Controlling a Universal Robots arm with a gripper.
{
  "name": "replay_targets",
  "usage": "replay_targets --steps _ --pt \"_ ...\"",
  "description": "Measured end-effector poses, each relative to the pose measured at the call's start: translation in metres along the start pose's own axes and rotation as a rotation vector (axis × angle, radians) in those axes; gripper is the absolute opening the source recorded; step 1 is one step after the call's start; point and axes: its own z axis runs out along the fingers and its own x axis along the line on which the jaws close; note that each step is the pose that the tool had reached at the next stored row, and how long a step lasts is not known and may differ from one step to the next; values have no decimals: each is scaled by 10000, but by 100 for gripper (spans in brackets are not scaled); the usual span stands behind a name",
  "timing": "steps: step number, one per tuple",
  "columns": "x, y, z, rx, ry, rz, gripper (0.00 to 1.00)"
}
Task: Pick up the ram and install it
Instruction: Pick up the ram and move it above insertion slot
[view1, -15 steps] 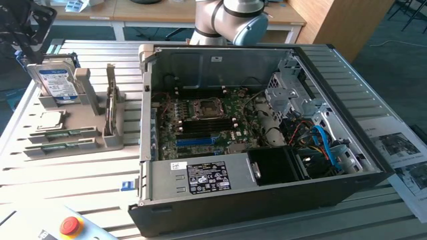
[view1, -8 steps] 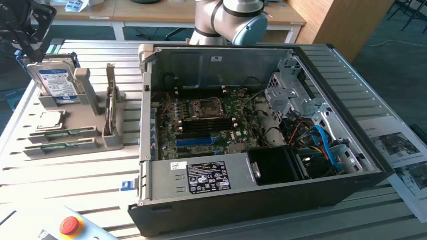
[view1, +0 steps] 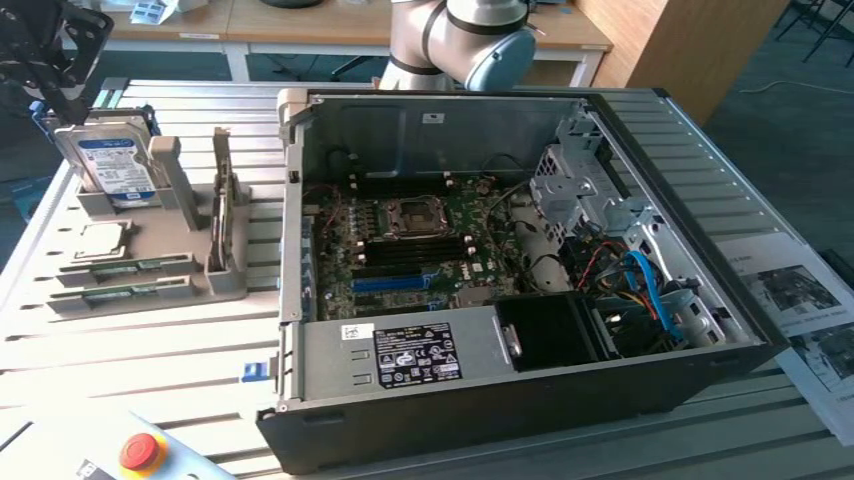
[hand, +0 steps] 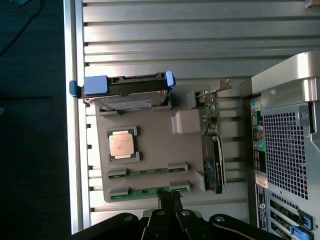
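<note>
I see the gripper (view1: 60, 95) hanging at ten o'clock in the exterior view, above the hard drive (view1: 114, 165), which stands on edge in the grey tray (view1: 200, 290). On the wrist view the gripper (hand: 170, 196) has its fingers pressed together with nothing between them.

The ram (view1: 118, 295) stands on edge in the tray at nine o'clock, the stick nearest the tray's edge. On the wrist view the ram (hand: 150, 191) lines up with the fingertips, though the exterior view puts the gripper well above it. Its twin (view1: 127, 268) stands just beside it, between it and the square processor chip (view1: 100, 240).

For writing, the hard drive carries a blue and white label I cannot read. In the open computer case (view1: 694, 330), the power supply label (view1: 418, 355) at six o'clock is black with white print too small to make out. The blue slot (view1: 394, 283) sits on the motherboard (view1: 467, 230). A red stop button (view1: 140, 450) shows at seven o'clock, and printed sheets (view1: 801, 300) at four o'clock are illegible.
</note>
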Motion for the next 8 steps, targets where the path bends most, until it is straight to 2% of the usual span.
replay_targets --steps 8 --pt "0 -1 0 -5 12 -242 10"
